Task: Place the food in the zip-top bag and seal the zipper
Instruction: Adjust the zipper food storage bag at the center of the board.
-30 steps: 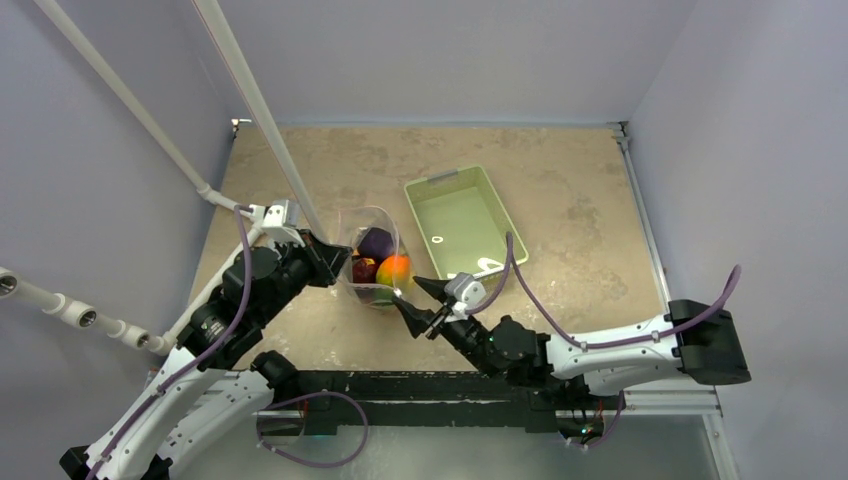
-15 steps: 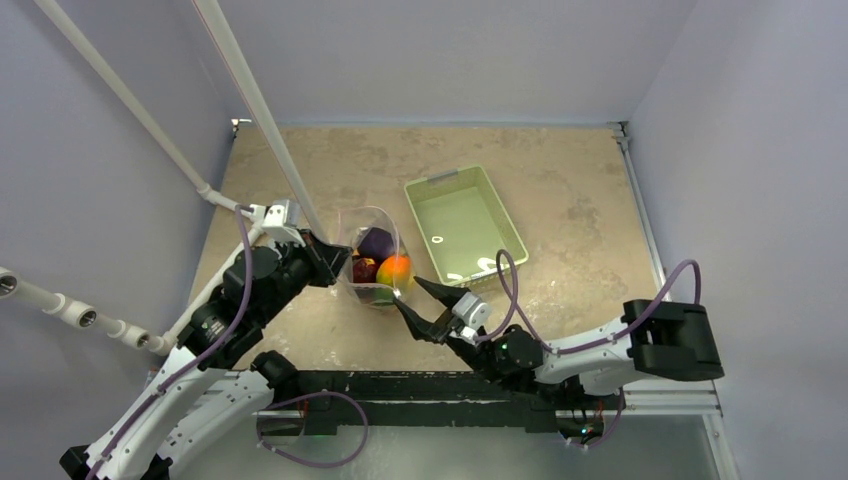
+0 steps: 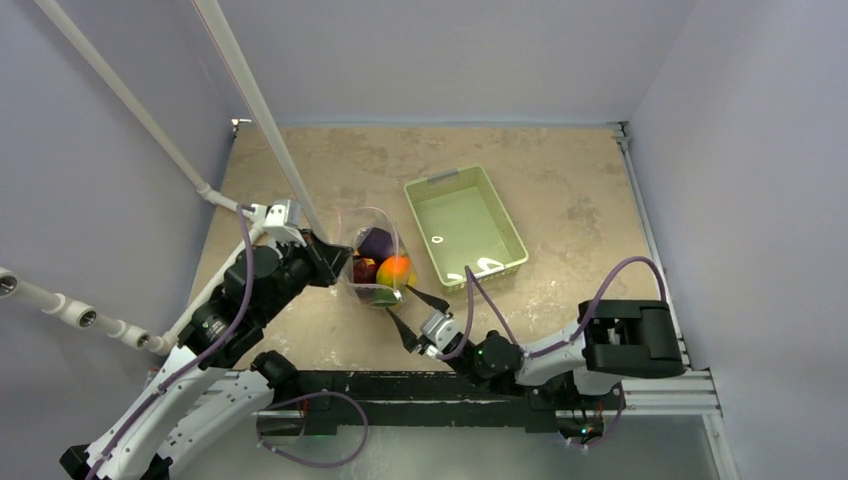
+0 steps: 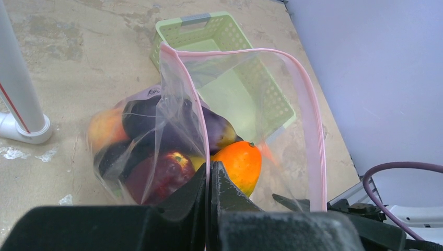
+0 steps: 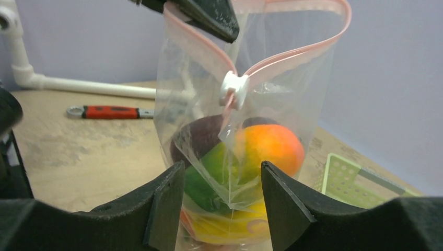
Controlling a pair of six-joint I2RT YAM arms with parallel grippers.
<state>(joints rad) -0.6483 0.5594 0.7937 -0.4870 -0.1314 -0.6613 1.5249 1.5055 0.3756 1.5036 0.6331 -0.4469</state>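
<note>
Since the earlier frame the right arm has brought the right gripper slightly lower and level at 5 o'clock of the zip-top bag; the left arm and the bag have not shifted.

Left gripper: jaws closed on the zipper at the 9 o'clock side of the bag's mouth. This pinch holds the soft bag upright and the mouth lifted, so the contents stay at the bottom and the strip hangs free as an open loop.

Right gripper: jaws parted, holding nothing, aimed at the bag's near face. The slider tab sits above and between them, where the two sides of the pink strip meet. The level approach probably serves to line the jaws up with that end of the strip.

Food: all that can be seen lies inside the bag, including an orange fruit, an eggplant and a red apple. No food shows in the pale green basket, which stands at 2 o'clock of the bag.

Stage, as judged: loading appears finished; the mouth is open and sealing remains. Drawing the slider along the strip will likely need the left pinch as an anchor.
</note>
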